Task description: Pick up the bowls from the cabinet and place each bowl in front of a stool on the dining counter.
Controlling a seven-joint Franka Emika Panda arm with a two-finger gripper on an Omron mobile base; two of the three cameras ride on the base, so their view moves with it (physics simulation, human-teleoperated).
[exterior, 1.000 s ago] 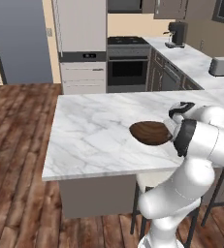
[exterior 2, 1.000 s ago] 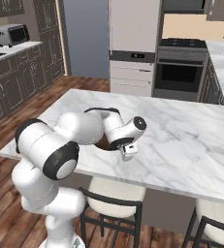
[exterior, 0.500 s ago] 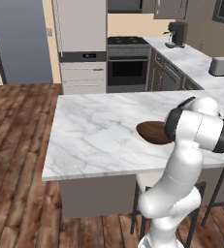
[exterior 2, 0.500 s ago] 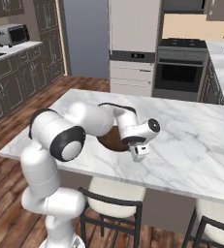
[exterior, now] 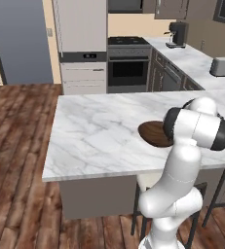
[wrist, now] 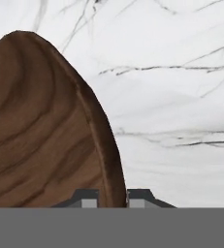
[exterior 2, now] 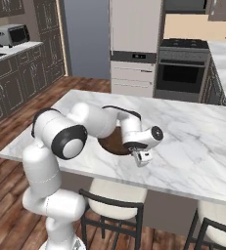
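A dark brown wooden bowl [wrist: 45, 131] is low over the white marble dining counter [wrist: 181, 97], near its front edge. In the hand view the bowl's rim runs down between my two fingertips [wrist: 90, 200], so the gripper [wrist: 114, 199] is shut on that rim. From the right base view the bowl [exterior 2: 112, 143] sits just left of the gripper [exterior 2: 143, 157], above the counter [exterior 2: 192, 136]. The left base view has the bowl [exterior: 152, 132] half hidden behind my arm, on the counter [exterior: 94, 131]. Dark kitchen cabinets are in view.
Two cushioned stools [exterior 2: 115, 193] [exterior 2: 217, 219] stand under the counter's near edge. Beyond the counter are an oven [exterior: 127, 70], a tall pale unit [exterior: 82, 29], a coffee machine [exterior: 177, 34] and a toaster [exterior: 223, 66] on the side counter. Wood floor lies to the left.
My arm has swung and the hand has slid a little rightward along the counter's front, carrying the wooden bowl with it. The grip stayed shut.
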